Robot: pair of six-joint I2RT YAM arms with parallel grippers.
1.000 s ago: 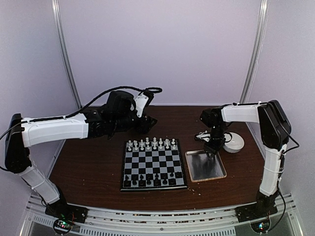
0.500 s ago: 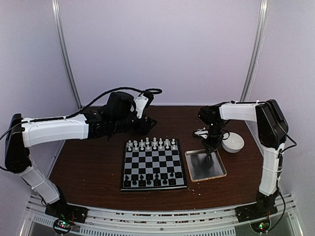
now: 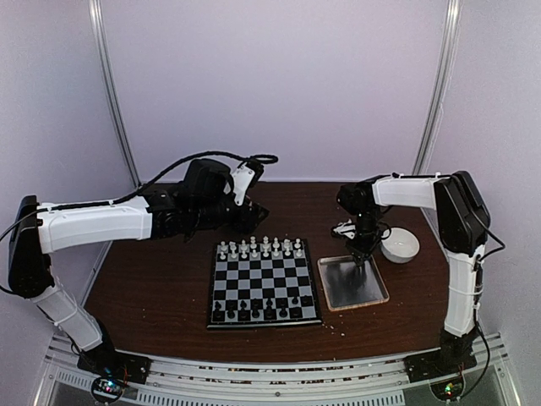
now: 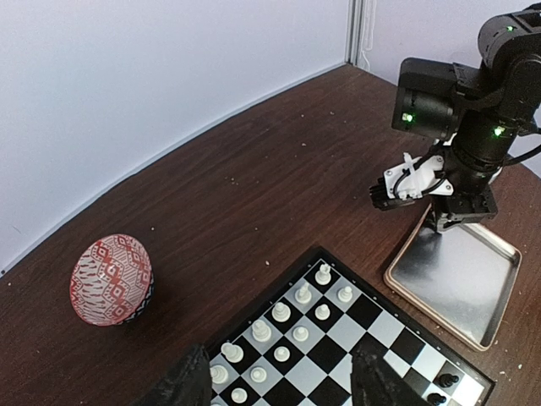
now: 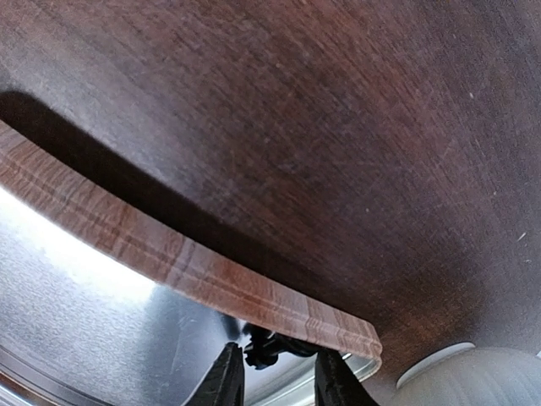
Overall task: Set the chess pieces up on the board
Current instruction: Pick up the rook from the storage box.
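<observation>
Dark tabletop [image 4: 254, 169]; only left wrist shows bowl [image 4: 111, 280] near board [image 4: 369, 311].

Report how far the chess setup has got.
Done: white pieces line the board along its far edge, black pieces along its near edge. In hand: the right pincer, at the tray and its far corner, is closing on a small black piece. Left: that piece has to reach the board; the left pincer hovers open, empty.
</observation>
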